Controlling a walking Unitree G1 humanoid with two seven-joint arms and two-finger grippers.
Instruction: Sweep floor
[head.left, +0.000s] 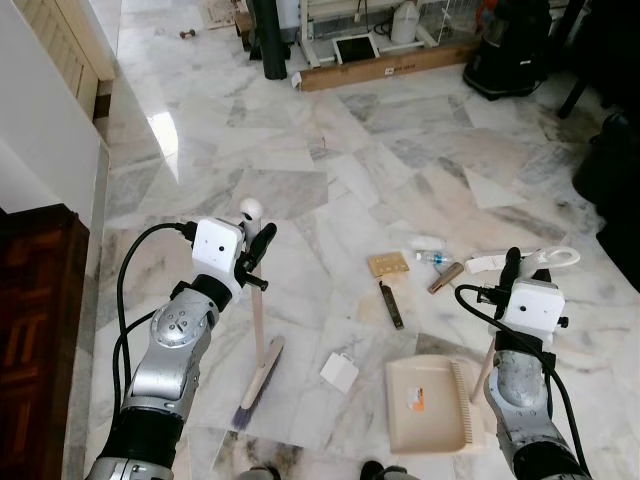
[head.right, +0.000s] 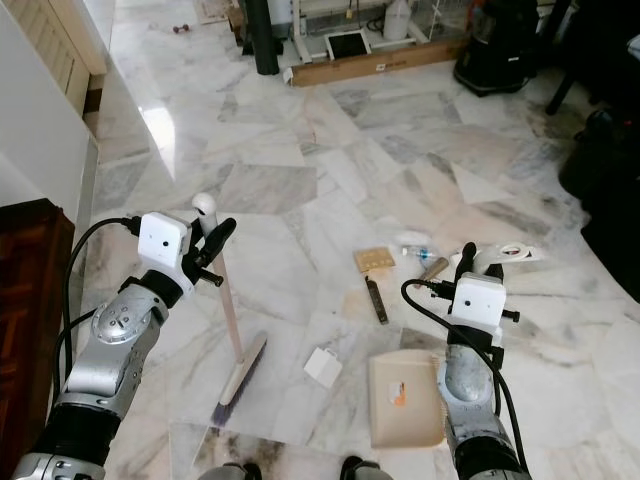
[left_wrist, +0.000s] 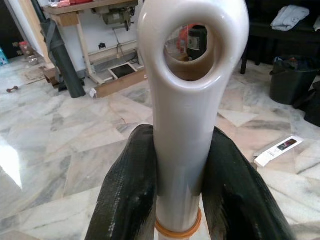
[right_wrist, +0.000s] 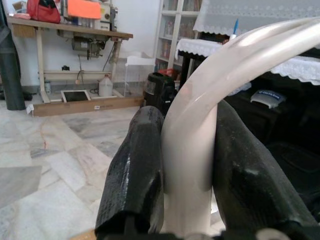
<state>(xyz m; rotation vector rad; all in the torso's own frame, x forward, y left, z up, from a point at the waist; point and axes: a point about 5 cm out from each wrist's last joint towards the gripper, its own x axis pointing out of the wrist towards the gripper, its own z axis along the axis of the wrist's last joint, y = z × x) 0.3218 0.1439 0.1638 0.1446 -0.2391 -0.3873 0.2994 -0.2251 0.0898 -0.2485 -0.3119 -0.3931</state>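
left gripper (head.left: 262, 243) pinches the top of the broom (head.left: 258, 360) handle, bristle head resting on the marble floor (head.left: 330, 170) ahead-left. right gripper (head.left: 514, 264) is clamped on the dustpan handle (right_wrist: 200, 150); the dustpan (head.left: 425, 405) sits on the floor beside a white scrap (head.left: 339, 372), with more litter (head.left: 390, 266) just beyond.

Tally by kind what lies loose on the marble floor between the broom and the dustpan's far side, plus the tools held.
Cream long-handled broom, in left gripper: 1
Beige plastic dustpan, handle in right gripper: 1
White square paper: 1
Tan cardboard piece: 1
Dark flat stick: 1
Small clear bottle: 1
Brown cylinder: 1
Total: 7
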